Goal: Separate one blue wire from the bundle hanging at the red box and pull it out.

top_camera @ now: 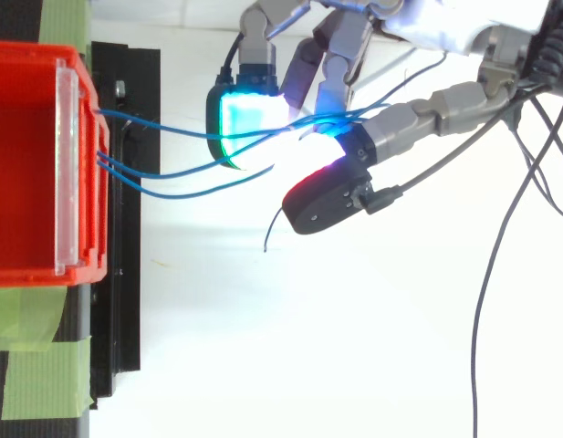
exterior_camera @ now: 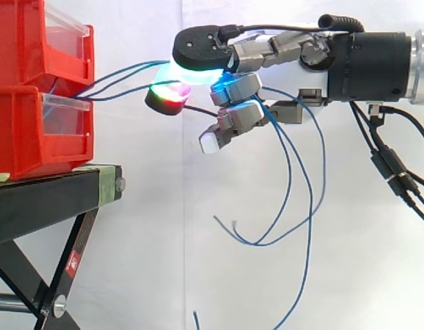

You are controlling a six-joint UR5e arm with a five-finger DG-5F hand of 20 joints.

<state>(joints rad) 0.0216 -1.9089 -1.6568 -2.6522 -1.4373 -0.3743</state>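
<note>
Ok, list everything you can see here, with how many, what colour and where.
red bins: two, red, stacked on the stand at left
clear panels: two, clear, on the bins' fronts
blue wires: at least three, blue, running from the bins into the hand, loose ends hanging below it
black stand: one, black, under the bins
green tape: several strips, green, on the stand beside the bin
white curtain: one, white, behind everything
hand: one, grey with glowing pads, pinching the blue wires
arm: one, black and silver, entering from the side view's right
</note>
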